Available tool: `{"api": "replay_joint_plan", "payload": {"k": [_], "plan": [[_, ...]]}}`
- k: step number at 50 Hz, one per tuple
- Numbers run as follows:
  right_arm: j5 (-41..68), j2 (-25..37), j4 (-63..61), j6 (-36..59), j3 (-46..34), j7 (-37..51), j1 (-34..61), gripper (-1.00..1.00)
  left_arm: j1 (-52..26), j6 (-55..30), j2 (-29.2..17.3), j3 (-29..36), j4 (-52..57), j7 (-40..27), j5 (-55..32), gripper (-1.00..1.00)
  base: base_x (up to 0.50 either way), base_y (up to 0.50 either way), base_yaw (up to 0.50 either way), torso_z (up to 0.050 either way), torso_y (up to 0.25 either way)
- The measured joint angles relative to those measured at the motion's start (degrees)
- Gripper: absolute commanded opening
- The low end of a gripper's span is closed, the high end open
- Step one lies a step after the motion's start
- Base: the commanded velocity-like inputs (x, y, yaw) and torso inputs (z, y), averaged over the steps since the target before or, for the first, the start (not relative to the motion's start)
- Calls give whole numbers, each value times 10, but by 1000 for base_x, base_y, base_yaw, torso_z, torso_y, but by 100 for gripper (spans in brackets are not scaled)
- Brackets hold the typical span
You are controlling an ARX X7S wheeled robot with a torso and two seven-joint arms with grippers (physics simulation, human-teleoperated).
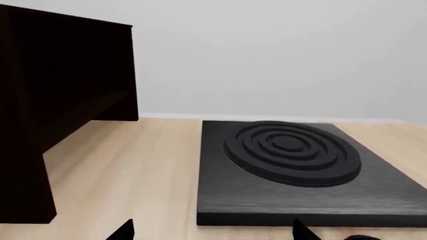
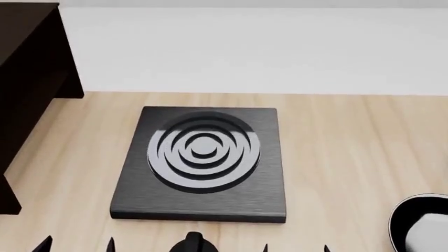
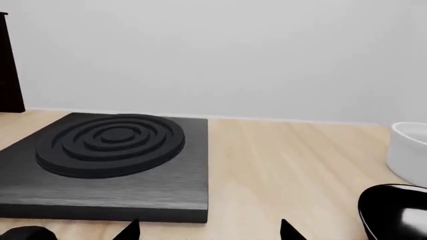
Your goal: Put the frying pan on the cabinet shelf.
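Left wrist view. We record the cabinet (image 1: 60, 100), very dark, rising from the pale tabletop (image 1: 133, 170) on one side; the square hob (image 1: 300, 170) with its rings lies beside it. Two dark fingertips (image 1: 123, 231) of the left gripper (image 1: 212, 234) poke in at the picture's edge, set wide apart, nothing between them. No frying pan appears here.

Head view. We list the hob (image 2: 203, 163) at the centre and the cabinet (image 2: 28, 79) at the far left. The frying pan (image 2: 420, 226) shows only as a rounded black rim with a pale inside, cut off at the lower right corner. Its handle is out of frame, so we cannot tell its long axis. Both pairs of finger tips peek up along the bottom edge; the right gripper (image 2: 295, 248) sits nearer the pan, the left gripper (image 2: 77, 244) nearer the cabinet.

Right wrist view. We note the right gripper (image 3: 208, 231) with its tips spread wide and empty. The pan's black curved wall (image 3: 393, 210) lies just off to the outer side of them, near but not touching. A white bowl (image 3: 410, 150) stands behind the pan.

Judgement: we take the right arm as the nearer for the grasp, reaching outward to its own right.
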Motion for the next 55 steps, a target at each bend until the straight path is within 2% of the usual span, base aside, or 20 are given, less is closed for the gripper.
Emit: {"api": "replay_joint_plan", "payload": {"k": [10,24,40,55], "plan": [[-35,-31,4,8,39,-36,-4,100,6,-27,37,-41,14,40,32,100,0,0,0,0,0],[-68,-26,-60,54,44,-41,-5,100,19,-79,39,-47,90,42,33,100,0,0,0,0,0],[-75,6,-280,239,68,-59,-15,100,0,-249,11,-63,274,24,-24,100,0,0,0,0,0],[-35,53,-439,425,157,-92,-18,100,-16,-359,-26,-91,371,18,-73,100,0,0,0,0,0]]}}
